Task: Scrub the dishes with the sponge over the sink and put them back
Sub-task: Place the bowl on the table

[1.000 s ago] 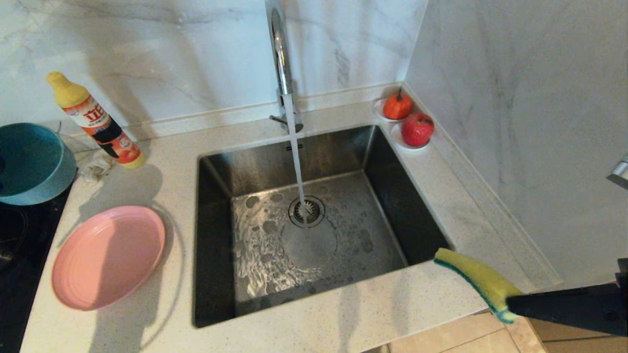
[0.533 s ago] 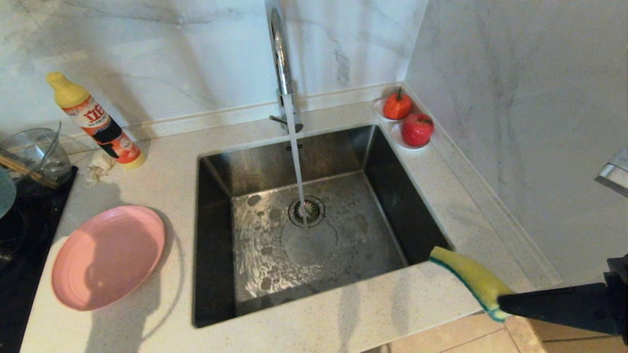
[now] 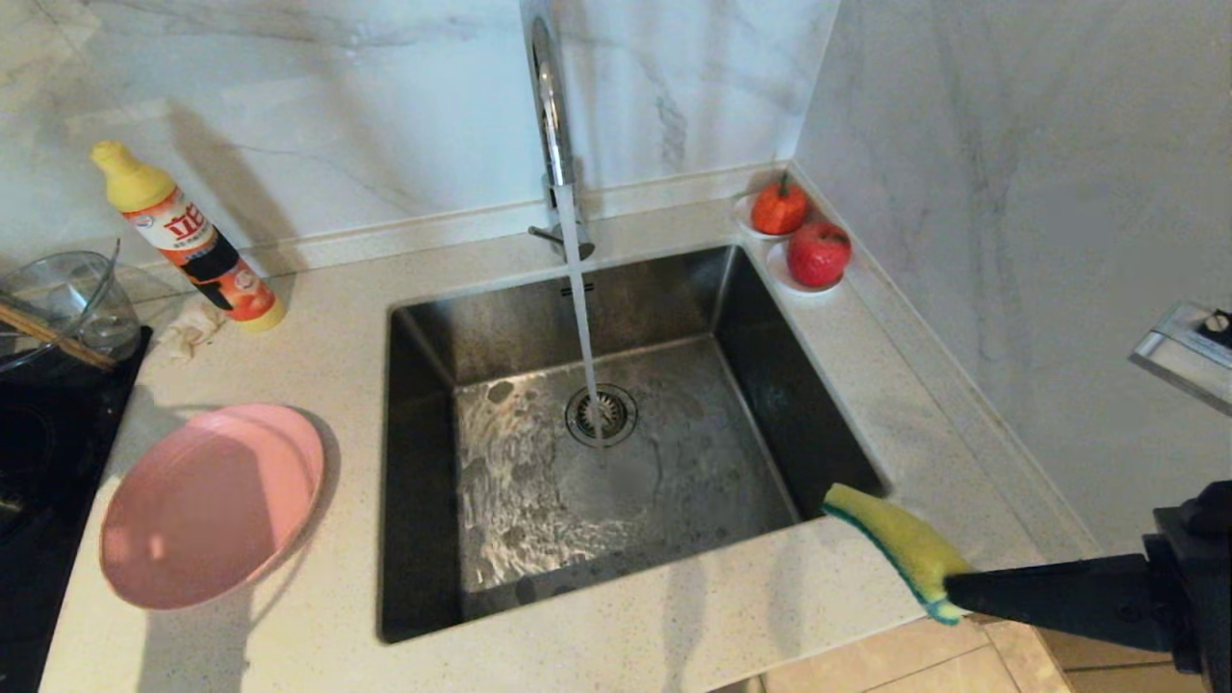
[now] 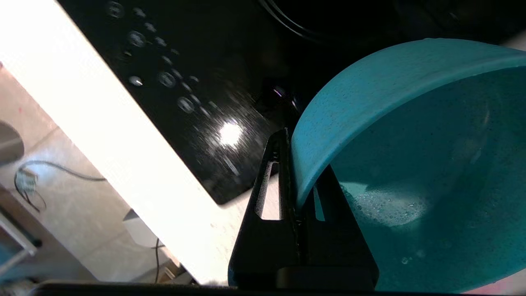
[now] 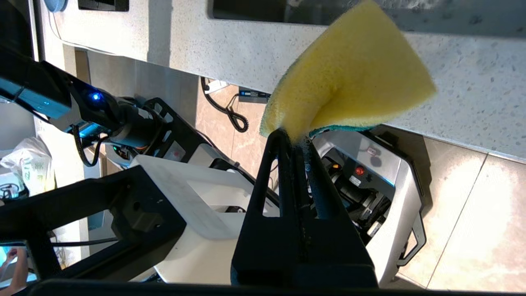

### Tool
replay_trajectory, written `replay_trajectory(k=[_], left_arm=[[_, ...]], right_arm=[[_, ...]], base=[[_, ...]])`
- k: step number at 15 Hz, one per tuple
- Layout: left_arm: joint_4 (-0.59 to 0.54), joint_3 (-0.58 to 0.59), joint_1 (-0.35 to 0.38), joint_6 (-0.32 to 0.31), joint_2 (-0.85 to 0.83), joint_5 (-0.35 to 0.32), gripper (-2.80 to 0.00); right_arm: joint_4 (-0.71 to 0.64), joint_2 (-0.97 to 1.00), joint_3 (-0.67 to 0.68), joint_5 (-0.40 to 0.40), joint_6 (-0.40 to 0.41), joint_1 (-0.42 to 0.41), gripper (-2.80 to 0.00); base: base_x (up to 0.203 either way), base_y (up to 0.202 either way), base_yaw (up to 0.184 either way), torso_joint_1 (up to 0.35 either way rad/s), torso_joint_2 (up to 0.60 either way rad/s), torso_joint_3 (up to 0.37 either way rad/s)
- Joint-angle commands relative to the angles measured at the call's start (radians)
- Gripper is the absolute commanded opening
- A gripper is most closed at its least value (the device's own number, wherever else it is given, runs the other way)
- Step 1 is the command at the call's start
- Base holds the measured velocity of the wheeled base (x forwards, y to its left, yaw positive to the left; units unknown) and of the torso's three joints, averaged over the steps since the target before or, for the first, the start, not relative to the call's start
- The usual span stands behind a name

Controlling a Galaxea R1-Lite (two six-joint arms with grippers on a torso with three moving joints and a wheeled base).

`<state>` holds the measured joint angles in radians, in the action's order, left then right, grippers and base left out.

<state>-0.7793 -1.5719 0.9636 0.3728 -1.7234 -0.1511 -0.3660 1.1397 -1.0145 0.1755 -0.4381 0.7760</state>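
A: Status on the R claw?

B: I've got the right gripper clamped on the sponge — soft yellow foam, porous, pinched at one end so it folds; thin green scour layer on the underside. In head cam the sponge sticks out ahead of the claw, above the speckled stone counter at the sink's near right corner.

A: Sink?

B: The sink, square brushed-steel basin, sits beyond and to the left of that claw. Water's running from the chrome faucet onto the round strainer drain, floor wet and rippled.

A: L side?

B: Left gripper is out of head cam, but wrist cam shows its black fingers nipped tight on the rim of the bowl, matte teal, beaded w/ droplets, suds inside. Glossy black cooktop lies beyond it.

A: Plate?

B: The plate, matte pink, shallow, faintly ringed, rests on the counter well left of the R claw, across the sink.
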Motion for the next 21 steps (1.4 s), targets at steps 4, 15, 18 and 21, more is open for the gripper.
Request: replay_trajectory(k=[4,15,18,21], left_arm=[[0.012,0.017,0.072,0.002,-0.137,-0.059,-2.80],[0.089,0.014,0.121,-0.017,-0.326,-0.183,-2.80],[0.089,0.013,0.119,-0.018,-0.354,-0.185,-2.80],[0.093,-0.013,0.119,-0.018,-0.376,-0.187,-2.80]], right_arm=[[-0.001,0.017,-0.010,0.002,-0.002,-0.006,-2.80],[0.031,0.040,0.009,0.002,-0.004,-0.011,-2.80],[0.048,0.044,0.026,0.002,-0.004,-0.019,-2.80],[0.048,0.043,0.025,0.005,-0.002,-0.021,-2.80]], base=[[0.000,0.000,0.000,0.000,0.00,0.000],[0.000,0.000,0.000,0.000,0.00,0.000],[0.000,0.000,0.000,0.000,0.00,0.000],[0.000,0.000,0.000,0.000,0.00,0.000]])
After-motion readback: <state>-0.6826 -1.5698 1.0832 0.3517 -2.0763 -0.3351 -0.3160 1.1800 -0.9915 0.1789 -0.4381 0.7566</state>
